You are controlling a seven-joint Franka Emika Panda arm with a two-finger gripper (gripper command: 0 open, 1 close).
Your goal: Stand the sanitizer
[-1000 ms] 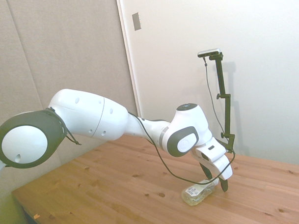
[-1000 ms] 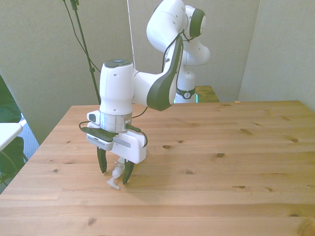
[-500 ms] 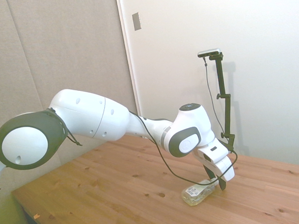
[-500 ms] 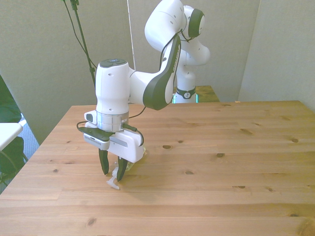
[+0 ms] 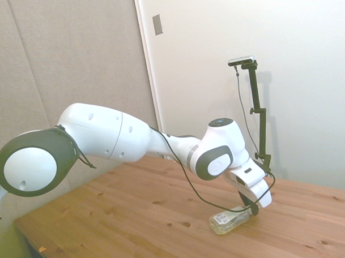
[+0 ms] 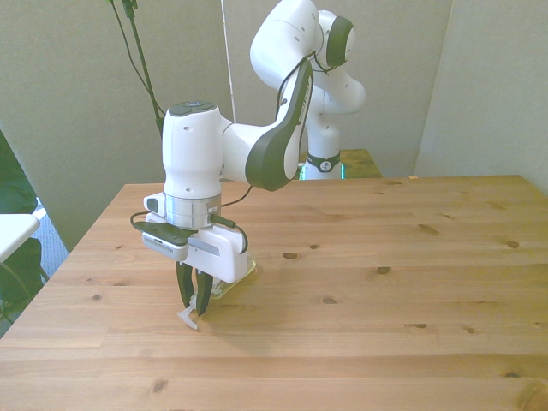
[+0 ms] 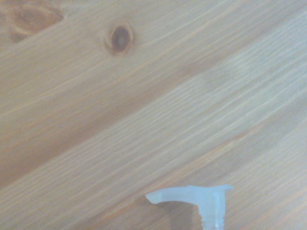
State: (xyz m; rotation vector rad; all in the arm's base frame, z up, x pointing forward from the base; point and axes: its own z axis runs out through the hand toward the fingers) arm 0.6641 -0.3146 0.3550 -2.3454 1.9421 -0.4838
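Note:
The sanitizer [image 5: 227,222] lies on its side on the wooden table [image 6: 385,325], a small clear bottle of pale yellow liquid with a white label. In the front view its body [image 6: 228,282] shows behind the gripper [image 6: 193,301], and its white pump nozzle [image 6: 187,318] pokes out below the fingertips. The gripper [image 5: 253,209] points down with its dark fingers shut on the sanitizer's pump neck. Only the pump nozzle [image 7: 192,196] shows in the wrist view, over bare wood.
The sanitizer lies near the front view's left side of the table, a short way from that edge [image 6: 51,282]. A white object [image 6: 13,231] stands beyond that edge, off the table.
The fingers have closed from a wide gap to a narrow one around the pump neck. The wrist has shifted slightly toward the front view's left.

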